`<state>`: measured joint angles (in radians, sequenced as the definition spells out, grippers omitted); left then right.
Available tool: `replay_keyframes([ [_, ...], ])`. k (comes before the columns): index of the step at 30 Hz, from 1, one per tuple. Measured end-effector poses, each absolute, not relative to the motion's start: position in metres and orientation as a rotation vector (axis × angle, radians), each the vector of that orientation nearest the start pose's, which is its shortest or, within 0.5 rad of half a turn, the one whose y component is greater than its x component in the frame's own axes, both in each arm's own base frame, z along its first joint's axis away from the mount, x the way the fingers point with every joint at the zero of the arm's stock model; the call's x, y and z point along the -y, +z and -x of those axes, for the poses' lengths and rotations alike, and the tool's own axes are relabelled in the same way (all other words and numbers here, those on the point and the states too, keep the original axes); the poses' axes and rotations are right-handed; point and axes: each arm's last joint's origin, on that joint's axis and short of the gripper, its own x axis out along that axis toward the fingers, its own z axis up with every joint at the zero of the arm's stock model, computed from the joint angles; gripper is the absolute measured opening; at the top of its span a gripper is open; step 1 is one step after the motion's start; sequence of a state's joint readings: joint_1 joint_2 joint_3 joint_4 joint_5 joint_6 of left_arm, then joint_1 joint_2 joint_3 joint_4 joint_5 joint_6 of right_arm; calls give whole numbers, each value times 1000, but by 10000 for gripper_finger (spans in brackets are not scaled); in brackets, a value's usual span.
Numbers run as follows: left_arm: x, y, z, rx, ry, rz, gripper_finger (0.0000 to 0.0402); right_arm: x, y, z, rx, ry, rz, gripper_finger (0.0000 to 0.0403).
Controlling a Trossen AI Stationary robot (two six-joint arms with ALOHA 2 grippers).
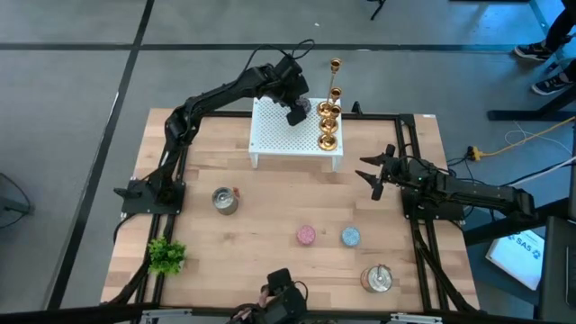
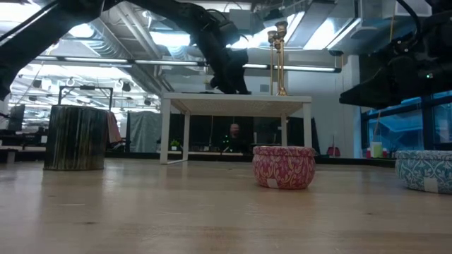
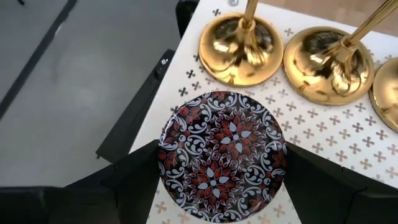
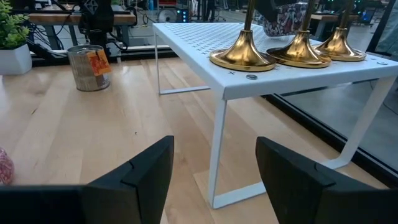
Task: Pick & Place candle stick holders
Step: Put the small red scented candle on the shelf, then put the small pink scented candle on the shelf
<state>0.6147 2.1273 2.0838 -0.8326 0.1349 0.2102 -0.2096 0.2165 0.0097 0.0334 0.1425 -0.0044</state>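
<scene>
Three shiny gold candle stick holders (image 1: 328, 119) stand on their round bases along the right side of a white perforated shelf (image 1: 279, 135) at the table's far edge. Their bases also show in the left wrist view (image 3: 241, 40) and the right wrist view (image 4: 242, 56). My left gripper (image 1: 297, 110) is over the shelf just left of them, opening around a round tin with a black, red and white pattern (image 3: 222, 155). My right gripper (image 1: 376, 175) is open and empty, well above the table right of the shelf, and faces the shelf's leg (image 4: 217, 149). My left gripper is letting go of the patterned tin, one finger (image 3: 134, 180) on each opposite side. The fingers come from above, pointing down. The tin sits level with its patterned lid up, just over the shelf top; whether it rests on the shelf, I cannot tell.
A silver tin with an orange label (image 1: 224, 200) stands mid-left on the table. A pink tin (image 1: 306, 235) and a blue tin (image 1: 350, 236) stand near the middle front. Another silver tin (image 1: 377, 279) is at the front right, and a small green plant (image 1: 166, 256) at the front left.
</scene>
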Motion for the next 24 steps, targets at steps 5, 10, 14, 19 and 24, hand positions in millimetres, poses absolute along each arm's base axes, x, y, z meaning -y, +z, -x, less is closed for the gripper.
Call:
replay_keyframes([
  [5,-266,302,-384,-874,363,140,302,27,152,-106,-175,-351,-2,232],
  [10,-265,303,-384,-868,335,130,322,27,152,-106,-175,-351,-2,232],
  [14,-263,308,-384,-859,329,115,337,27,152,-106,-175,-351,-2,232],
  [19,-260,319,-379,-849,330,79,344,27,152,-106,-175,-351,-2,232],
  [24,-251,343,-365,-838,374,31,344,26,152,-106,-179,-327,-4,232],
])
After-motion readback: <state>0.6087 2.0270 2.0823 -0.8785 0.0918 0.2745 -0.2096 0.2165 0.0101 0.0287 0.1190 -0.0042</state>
